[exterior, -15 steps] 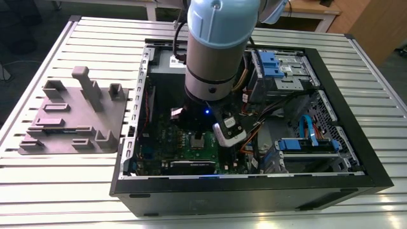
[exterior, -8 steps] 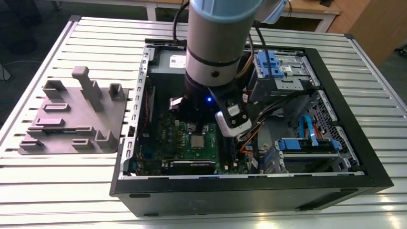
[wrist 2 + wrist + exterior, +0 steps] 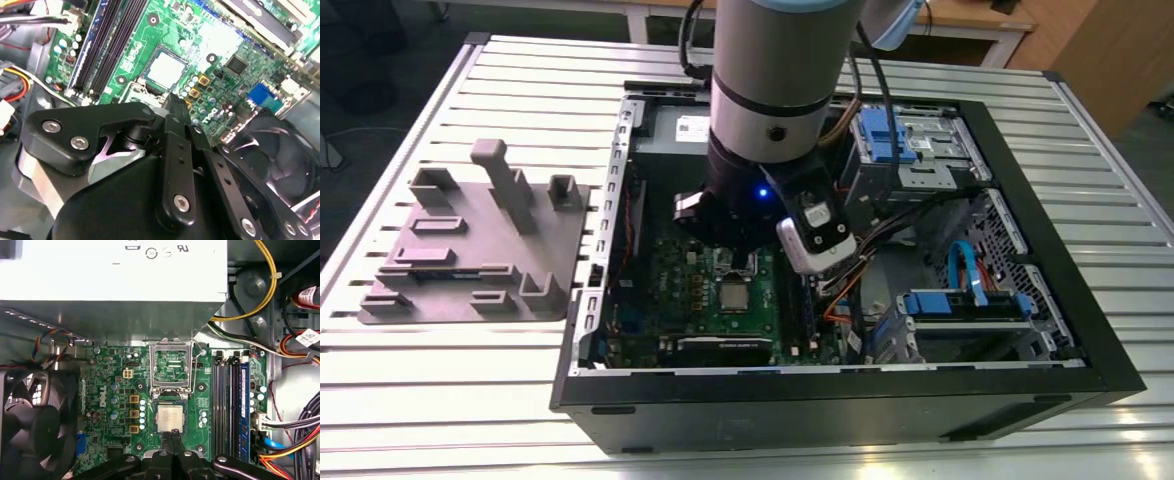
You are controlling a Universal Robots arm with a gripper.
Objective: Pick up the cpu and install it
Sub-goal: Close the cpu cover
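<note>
Jaws together and empty, the black gripper (image 3: pixel 173 436) hangs at twelve o'clock of the silvery square cpu (image 3: pixel 735 294) in the exterior view, since the chip seemingly lies seated.

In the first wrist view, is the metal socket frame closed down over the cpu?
No: the socket frame is swung open beside the cpu, whose silvery top is left uncovered.
</note>
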